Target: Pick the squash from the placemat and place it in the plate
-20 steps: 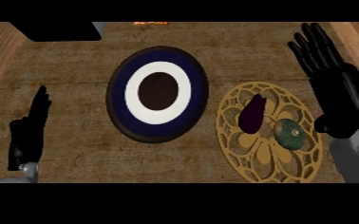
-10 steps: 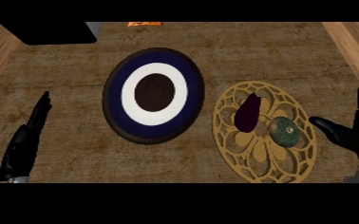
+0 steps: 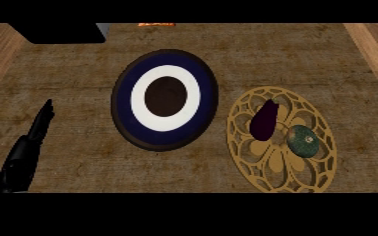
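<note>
Plate [image 3: 164, 139]: round, dark blue rim, white ring, brown middle; it lies flat on the brown counter [image 3: 88, 70] and holds nothing.
Placemat [image 3: 255, 167]: gold openwork round, just right of the plate and a little nearer the view's lower edge, not touching the plate.
Squash [image 3: 303, 141]: small, green, round, on the placemat's right half, well right of the plate.
Eggplant [image 3: 264, 119]: dark purple, long, on the placemat, between the plate and the squash, just left of the squash.
Left hand [image 3: 28, 147]: black, at the lower left, well left of the plate, fingers straight and together, pointing up the view, released, grasping nothing.
Right hand: out of the view.
Black box [image 3: 63, 32]: at the counter's top left corner, above and left of the plate.
Orange thing [image 3: 155, 24]: at the top edge above the plate; too little shows to tell what it is.
</note>
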